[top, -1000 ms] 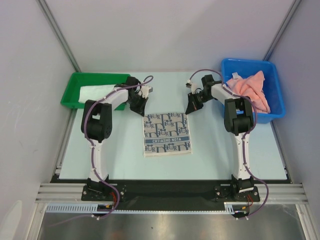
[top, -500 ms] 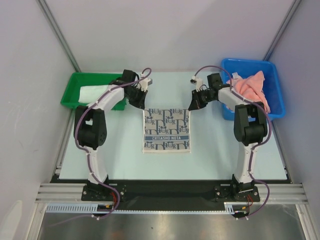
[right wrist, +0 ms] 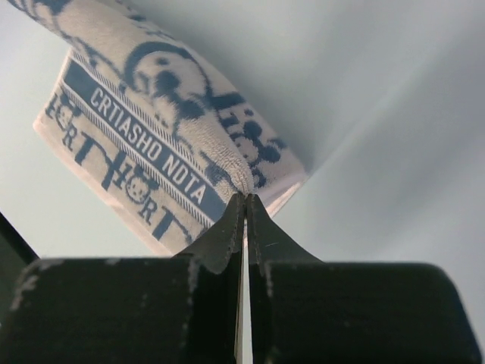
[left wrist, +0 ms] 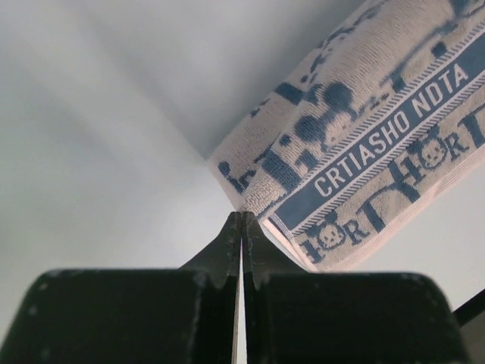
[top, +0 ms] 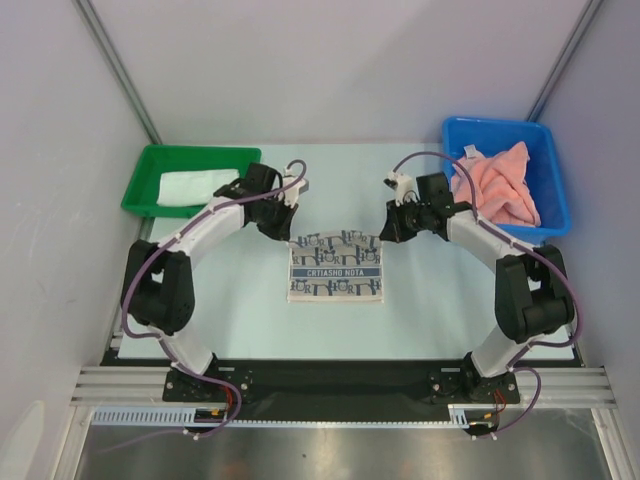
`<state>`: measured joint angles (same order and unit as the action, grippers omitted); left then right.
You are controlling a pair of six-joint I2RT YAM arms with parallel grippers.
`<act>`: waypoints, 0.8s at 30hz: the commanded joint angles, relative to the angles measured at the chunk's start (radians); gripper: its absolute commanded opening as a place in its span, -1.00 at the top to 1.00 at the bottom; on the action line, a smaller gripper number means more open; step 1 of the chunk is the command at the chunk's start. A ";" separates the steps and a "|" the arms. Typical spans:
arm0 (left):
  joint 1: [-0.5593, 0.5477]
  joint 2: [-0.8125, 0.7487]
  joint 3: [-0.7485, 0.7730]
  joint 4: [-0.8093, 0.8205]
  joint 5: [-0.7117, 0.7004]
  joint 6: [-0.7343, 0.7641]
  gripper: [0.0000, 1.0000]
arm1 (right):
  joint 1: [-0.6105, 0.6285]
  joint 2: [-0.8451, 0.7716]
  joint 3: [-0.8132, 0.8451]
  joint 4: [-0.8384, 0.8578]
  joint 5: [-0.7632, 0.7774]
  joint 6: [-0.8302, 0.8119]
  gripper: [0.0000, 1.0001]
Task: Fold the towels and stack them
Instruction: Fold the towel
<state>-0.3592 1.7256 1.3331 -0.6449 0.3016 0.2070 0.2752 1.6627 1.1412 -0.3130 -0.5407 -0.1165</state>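
Observation:
A white towel with blue-grey pattern (top: 335,270) lies at the table's middle, its far edge raised and curling toward the near side. My left gripper (top: 286,229) is shut on its far-left corner, and my right gripper (top: 388,232) is shut on its far-right corner. In the left wrist view the closed jaws (left wrist: 242,217) pinch the patterned towel (left wrist: 364,144) at its corner. The right wrist view shows the same: jaws (right wrist: 245,197) closed on a fold of the towel (right wrist: 144,152). A plain white towel (top: 195,186) lies in the green bin. Salmon-pink towels (top: 495,185) are heaped in the blue bin.
The green bin (top: 150,165) stands at the far left and the blue bin (top: 550,215) at the far right. Grey walls enclose the table on three sides. Both arms arch inward from their bases at the near edge.
Both grippers have moved toward the near edge, carrying the patterned towel's far corners with them. The towel now looks shorter front to back as its far part folds over.

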 commanded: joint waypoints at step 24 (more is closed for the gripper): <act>-0.116 -0.256 -0.354 0.022 -0.128 -0.164 0.99 | 0.114 -0.254 -0.305 -0.024 0.197 0.235 1.00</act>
<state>-0.4576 1.5082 1.0088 -0.6132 0.2008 0.0731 0.3843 1.4345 0.8581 -0.3187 -0.3889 0.0872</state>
